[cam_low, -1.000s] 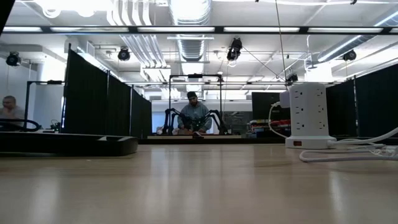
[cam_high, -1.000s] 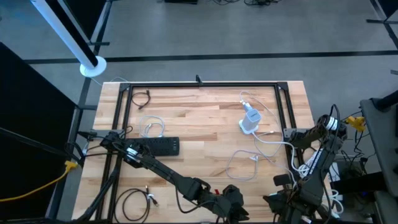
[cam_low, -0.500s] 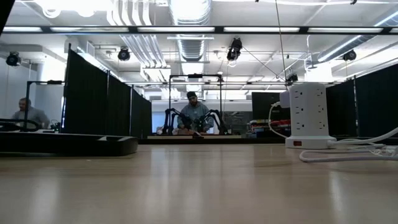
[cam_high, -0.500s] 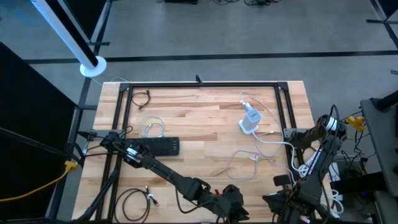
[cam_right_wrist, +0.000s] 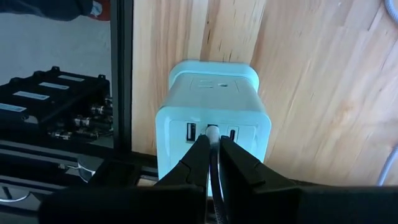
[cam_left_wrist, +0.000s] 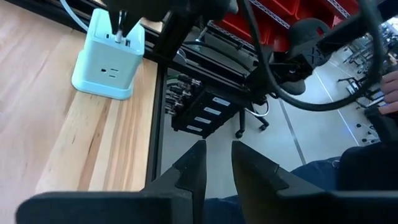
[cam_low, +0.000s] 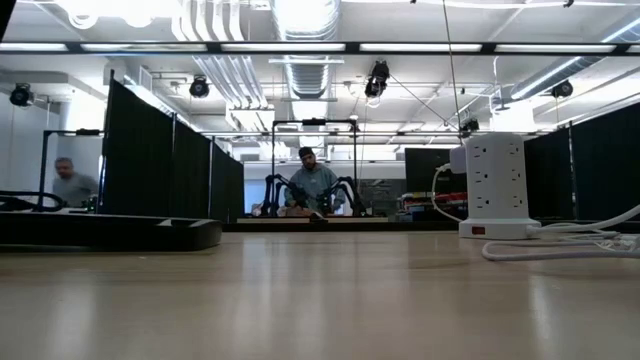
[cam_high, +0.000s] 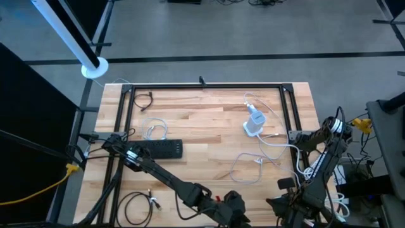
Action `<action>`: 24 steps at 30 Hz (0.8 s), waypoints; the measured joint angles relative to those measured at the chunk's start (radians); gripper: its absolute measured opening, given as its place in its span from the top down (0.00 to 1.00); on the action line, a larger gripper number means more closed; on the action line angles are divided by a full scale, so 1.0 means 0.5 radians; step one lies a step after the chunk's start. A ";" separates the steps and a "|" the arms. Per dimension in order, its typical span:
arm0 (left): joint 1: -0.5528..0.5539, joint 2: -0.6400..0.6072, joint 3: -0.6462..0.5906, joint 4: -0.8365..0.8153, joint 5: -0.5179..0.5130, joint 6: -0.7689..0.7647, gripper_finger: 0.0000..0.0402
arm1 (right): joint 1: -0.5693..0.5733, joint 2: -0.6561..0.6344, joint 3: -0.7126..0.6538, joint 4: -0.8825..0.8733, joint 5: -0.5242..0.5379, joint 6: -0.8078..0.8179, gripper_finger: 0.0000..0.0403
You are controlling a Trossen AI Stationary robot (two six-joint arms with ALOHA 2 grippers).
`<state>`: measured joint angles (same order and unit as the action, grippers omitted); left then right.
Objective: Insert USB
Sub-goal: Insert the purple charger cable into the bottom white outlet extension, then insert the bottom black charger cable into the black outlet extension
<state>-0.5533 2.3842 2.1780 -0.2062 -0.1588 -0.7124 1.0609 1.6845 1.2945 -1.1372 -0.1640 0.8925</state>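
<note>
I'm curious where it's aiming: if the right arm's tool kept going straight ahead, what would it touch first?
The white power cube, on its port face. The right tool points squarely at it, gripping a cable whose end is at the middle port; the remaining gap is unclear.

A robotics lab in a large industrial hall. A wooden table in a black metal frame stands on grey concrete floor. Black partition curtains divide bays under exposed ducts and ceiling lights. A person sits at another robot rig beyond; red parts bins line a shelf.
</note>
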 joint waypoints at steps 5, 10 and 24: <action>-0.018 -0.083 0.000 -0.214 -0.106 0.031 0.84 | 0.002 -0.021 -0.009 0.003 0.016 -0.006 0.91; -0.031 -0.133 0.001 -0.384 -0.183 0.054 0.84 | 0.002 -0.036 0.017 -0.032 -0.002 -0.007 0.72; -0.050 -0.154 0.002 -0.824 -0.213 -0.075 0.84 | -0.115 -0.265 0.335 -0.071 -0.011 0.025 0.45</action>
<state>-0.5781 2.3070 2.1788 -0.6182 -0.2653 -0.7499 1.0032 1.5519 1.4619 -1.1727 -0.1695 0.9052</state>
